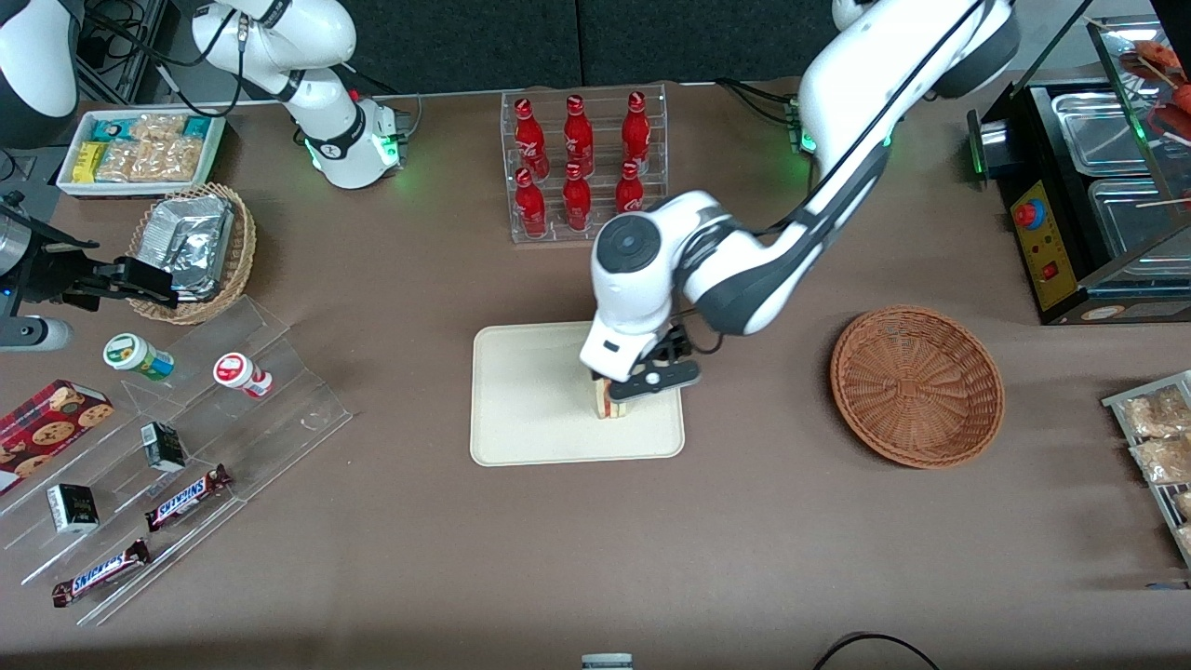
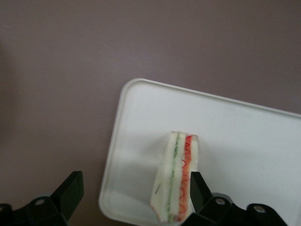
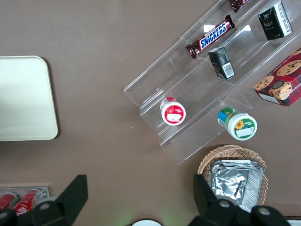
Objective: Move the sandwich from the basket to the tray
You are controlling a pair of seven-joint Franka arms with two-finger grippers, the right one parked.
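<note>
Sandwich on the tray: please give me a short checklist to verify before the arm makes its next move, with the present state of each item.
1. Sandwich is on the tray, inside its rim: ok; it stands on edge near the end toward the working arm.
2. Gripper is open: ok; the wrist view shows the fingers spread wide.
3. Both fingers are free of the sandwich: ok; the open fingers are clear above the sandwich, and neither touches it.
4. Sandwich will stay upright when the gripper lifts: cannot tell.
5. Basket holds nothing more: ok.
6. Bottle rack is away from the gripper: ok.
</note>
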